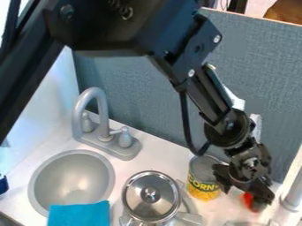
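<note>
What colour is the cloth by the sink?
The cloth is bright blue, a bit like turquoise. It shows best in the camera view.

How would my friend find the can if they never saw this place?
Start at the round gray sink and go right, past the silver pot. The can stands between that pot and the black end effector. Unlike them, it has a yellow label.

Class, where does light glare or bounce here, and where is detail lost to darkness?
Camera view: bright reflections on the metal lid, soft sheen low in the sink, pale glare on the left wall; the arm's black upper parts show little detail.
</note>
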### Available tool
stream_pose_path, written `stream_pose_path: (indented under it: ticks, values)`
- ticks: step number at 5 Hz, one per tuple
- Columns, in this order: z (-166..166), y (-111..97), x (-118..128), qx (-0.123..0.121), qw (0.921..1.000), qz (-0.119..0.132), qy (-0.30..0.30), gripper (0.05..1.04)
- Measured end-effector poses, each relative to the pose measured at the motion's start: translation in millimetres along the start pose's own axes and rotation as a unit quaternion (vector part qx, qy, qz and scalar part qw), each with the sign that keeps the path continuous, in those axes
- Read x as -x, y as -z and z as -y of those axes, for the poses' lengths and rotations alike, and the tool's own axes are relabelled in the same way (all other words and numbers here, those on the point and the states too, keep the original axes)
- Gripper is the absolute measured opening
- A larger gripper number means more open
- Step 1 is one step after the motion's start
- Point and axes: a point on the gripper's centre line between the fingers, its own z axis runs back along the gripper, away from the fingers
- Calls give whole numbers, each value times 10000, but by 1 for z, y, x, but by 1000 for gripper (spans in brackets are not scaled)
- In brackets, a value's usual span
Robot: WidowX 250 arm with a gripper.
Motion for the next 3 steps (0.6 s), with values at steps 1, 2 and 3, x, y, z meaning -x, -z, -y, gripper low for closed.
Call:
stream_pose_path:
  ticks: [1,2,3]
  values:
    - [-6,0,-3,-31,10000,32,-80,1000]
    - [-5,-1,-9,-38,9998,102,-155,1000]
    - [-10,-1,-12,-70,9996,109,-259,1000]
